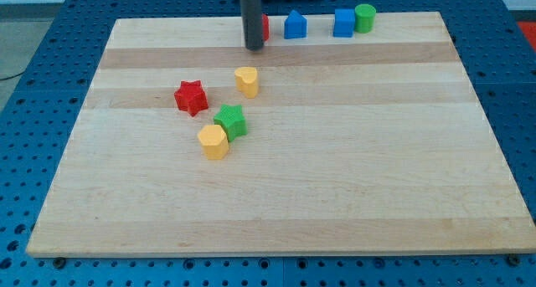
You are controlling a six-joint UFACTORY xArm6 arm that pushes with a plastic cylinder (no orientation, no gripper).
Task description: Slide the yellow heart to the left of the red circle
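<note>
Currently my tip (254, 46), a bare rod with no jaws to open or close, is seen beside the half-hidden red circle (265, 26). The yellow heart (246, 81) is located just below it. A glancing push risks deflecting the heart toward the red star (191, 97).

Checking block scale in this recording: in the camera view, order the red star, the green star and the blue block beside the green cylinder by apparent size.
1. red star
2. green star, close to the red one; their order is unsure.
3. blue block, smallest-looking, but it sits at the view's top by the green cylinder, likely farther from the camera.
</note>
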